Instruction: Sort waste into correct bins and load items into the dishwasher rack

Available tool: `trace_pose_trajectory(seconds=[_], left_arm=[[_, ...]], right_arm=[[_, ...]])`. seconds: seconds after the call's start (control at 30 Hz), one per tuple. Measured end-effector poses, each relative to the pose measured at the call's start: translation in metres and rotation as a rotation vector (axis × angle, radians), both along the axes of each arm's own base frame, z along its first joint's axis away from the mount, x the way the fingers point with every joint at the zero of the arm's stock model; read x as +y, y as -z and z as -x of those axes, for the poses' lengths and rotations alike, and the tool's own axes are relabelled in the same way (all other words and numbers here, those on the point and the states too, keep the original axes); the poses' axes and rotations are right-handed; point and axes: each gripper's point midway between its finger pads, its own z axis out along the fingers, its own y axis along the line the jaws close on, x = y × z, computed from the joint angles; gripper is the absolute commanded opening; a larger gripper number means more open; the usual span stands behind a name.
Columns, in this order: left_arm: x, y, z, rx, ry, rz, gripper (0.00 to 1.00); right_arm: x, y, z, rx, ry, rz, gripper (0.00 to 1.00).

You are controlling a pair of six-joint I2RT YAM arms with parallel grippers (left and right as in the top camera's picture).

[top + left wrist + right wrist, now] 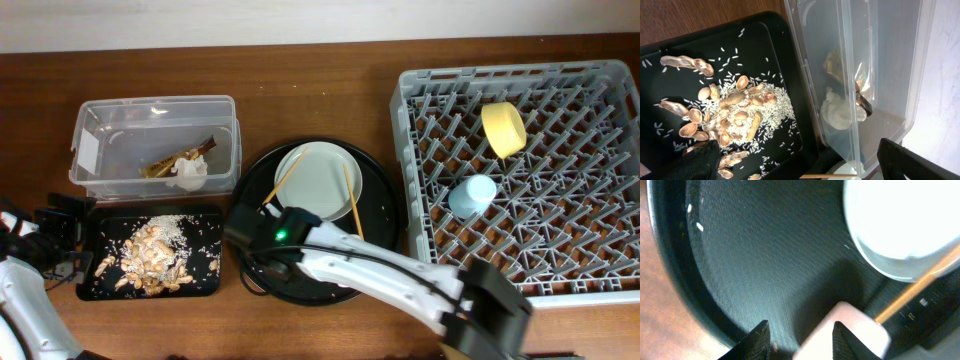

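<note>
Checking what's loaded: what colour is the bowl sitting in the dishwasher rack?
Yellow. The bowl shows best in the overhead view.

Right arm (370, 265): white shell links, black joint housings, and a thin black cable along the forearm link. A green light (281, 236) is lit on the black wrist block.
Left arm (25, 305): white link. The left end effector (62, 222) is black with loose black cables. Its fingers (700, 160) are matte black with a textured pad.
</note>
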Motion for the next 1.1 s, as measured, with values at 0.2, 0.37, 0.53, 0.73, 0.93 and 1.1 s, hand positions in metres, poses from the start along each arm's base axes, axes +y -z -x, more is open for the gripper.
trace_pose_trajectory(seconds=[0.2,0.37,0.53,0.73,0.93,1.1], left_arm=[[0.0,0.0,0.0,-0.001,0.0,0.0,0.99],[0.0,0.0,0.0,-0.001,0.0,-0.001,0.99],[0.0,0.0,0.0,-0.001,0.0,-0.001,0.99],[0.0,0.0,0.0,-0.001,0.0,-0.001,0.99],[0.0,-0.001,0.0,-0.001,0.0,-0.001,1.0],[0.0,0.0,0.0,-0.001,0.0,-0.001,0.99]], right_arm=[[-0.052,-0.054,0.019,-0.011,0.005,0.095,0.58],[-0.09,-0.038,0.041,0.08,0.02,0.251,0.64],[-0.115,-0.005,0.058,0.148,0.019,0.341,0.65],[-0.106,0.016,0.056,0.135,0.007,0.29,0.66],[-0.089,0.03,0.039,0.049,-0.013,0.22,0.65],[-0.088,0.027,0.022,-0.042,-0.013,0.231,0.65]])
